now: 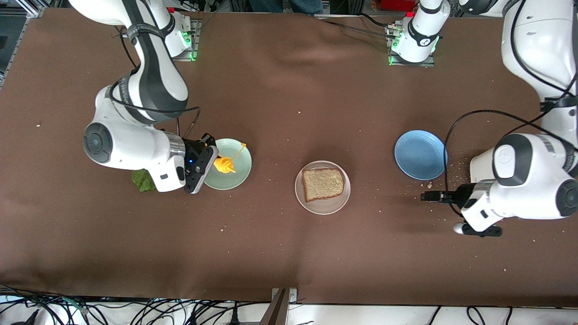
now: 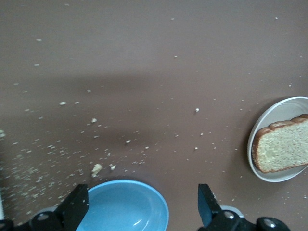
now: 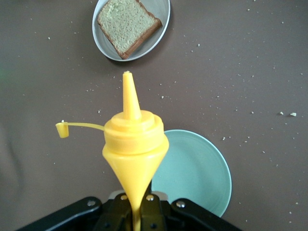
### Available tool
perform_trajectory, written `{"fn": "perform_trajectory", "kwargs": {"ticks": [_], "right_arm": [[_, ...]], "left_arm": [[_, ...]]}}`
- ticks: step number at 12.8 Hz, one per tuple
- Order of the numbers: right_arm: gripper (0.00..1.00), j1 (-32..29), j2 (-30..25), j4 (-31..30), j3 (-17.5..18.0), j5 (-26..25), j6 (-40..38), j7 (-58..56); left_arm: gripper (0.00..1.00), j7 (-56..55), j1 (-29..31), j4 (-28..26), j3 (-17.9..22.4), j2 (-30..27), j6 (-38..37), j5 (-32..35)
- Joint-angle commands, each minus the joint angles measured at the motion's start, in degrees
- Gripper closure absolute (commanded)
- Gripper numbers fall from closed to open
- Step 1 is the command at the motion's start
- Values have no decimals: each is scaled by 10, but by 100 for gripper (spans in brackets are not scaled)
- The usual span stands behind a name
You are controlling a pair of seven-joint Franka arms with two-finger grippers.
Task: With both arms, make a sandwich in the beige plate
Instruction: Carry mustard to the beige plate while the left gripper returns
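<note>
The beige plate (image 1: 323, 208) lies mid-table with one slice of wholegrain bread (image 1: 323, 184) on it; no second slice shows. A green lettuce leaf (image 1: 142, 180) lies on the cloth, partly hidden under the right arm. My right gripper (image 1: 212, 163) is shut on the thin end of a yellow squeeze bottle (image 1: 224, 164), over the mint-green plate (image 1: 235, 178). In the right wrist view the bottle (image 3: 134, 144) points toward the beige plate (image 3: 163, 12) and bread (image 3: 127, 21). My left gripper (image 1: 426, 197) is open and empty, over the cloth beside the blue plate (image 1: 420, 155).
The blue plate (image 2: 115, 211) is empty and shows between the left gripper's fingers (image 2: 77, 204). The beige plate (image 2: 269, 120) with the bread (image 2: 284, 149) shows there too. Crumbs dot the brown cloth around the blue plate. The bottle's cap (image 3: 62, 129) hangs open on its strap.
</note>
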Motion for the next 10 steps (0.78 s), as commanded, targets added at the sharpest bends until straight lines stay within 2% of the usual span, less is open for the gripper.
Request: {"fn": "perform_trajectory", "kwargs": {"ticks": [1, 6, 8, 10], "right_arm": [[100, 33, 8, 15, -4, -52, 16, 50], [100, 119, 35, 15, -4, -154, 94, 178], [100, 159, 59, 22, -5, -236, 128, 239], [100, 198, 91, 52, -5, -329, 132, 298]], "left_arm": [[0, 0, 22, -11, -5, -44, -28, 67], [0, -2, 26, -12, -10, -96, -83, 171], [0, -1, 32, -40, -6, -146, -85, 171], [0, -2, 9, -106, 14, -221, -90, 167]]}}
